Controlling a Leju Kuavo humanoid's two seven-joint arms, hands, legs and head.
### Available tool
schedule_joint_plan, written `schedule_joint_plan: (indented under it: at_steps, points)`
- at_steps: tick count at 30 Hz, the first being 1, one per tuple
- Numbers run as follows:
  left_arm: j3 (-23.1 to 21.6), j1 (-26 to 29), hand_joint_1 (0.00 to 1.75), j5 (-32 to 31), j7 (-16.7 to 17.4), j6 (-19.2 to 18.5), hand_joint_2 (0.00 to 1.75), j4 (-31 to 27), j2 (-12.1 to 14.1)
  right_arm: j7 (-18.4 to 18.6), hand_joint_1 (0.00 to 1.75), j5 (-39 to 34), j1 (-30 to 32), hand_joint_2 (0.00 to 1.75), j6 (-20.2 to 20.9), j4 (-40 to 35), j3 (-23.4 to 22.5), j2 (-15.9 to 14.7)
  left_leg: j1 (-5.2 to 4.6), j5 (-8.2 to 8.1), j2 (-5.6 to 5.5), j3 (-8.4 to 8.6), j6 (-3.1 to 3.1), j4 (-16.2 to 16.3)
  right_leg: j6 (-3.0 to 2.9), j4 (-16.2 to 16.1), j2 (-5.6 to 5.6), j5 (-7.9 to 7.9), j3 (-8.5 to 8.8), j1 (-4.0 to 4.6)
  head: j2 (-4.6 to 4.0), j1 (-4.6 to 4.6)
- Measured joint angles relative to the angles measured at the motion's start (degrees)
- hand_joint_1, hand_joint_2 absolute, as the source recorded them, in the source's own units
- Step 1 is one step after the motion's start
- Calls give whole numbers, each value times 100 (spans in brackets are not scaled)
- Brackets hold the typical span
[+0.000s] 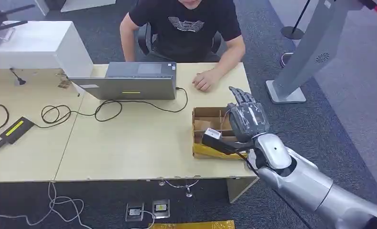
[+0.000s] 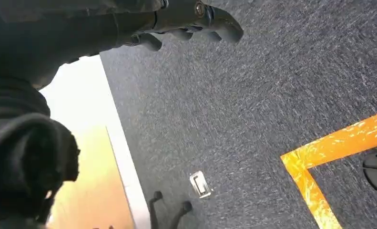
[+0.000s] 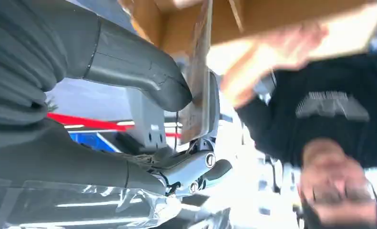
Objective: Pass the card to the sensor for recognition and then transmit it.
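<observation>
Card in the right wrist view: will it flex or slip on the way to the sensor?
The card looks thin yet straight: probably stiff, light. The right robot hand pinches it with thumb and finger only, so it may pivot or slip if swung.

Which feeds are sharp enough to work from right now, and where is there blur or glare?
Head view: evenly lit and sharp over the right hand and cardboard box. Right wrist view: soft and motion-blurred, person smeared, bright washout near the thumb. Left wrist view: carpet streaked, table edge overexposed.
</observation>
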Motion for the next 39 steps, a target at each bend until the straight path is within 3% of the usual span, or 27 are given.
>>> schedule_joint_plan:
  at_steps: [14,19,30,39]
  points:
    - [9,1,0,352,-63,-7,0,2,0,-35,175,490,7,175,-107,-520,-719,42,0,0,0,-1,0,0,0,1,1,0,0,0,-2,-2]
    - [28,0,0,582,-131,-15,0,0,-4,-433,175,258,115,175,0,-553,-1054,276,1,0,0,-5,0,-1,0,2,-1,0,0,1,-2,-2]
    - [68,-16,0,536,-302,-6,0,0,-9,-1299,175,-1058,-124,175,-356,775,-1322,1150,1,2,-3,-8,-2,-1,0,3,-6,0,-2,1,0,-2]
    - [68,-18,0,735,-291,-4,0,0,-11,-1292,175,-1456,-227,175,-485,1406,-1333,1432,1,2,-4,-9,-2,-1,-1,2,-6,-1,-4,1,0,-2]
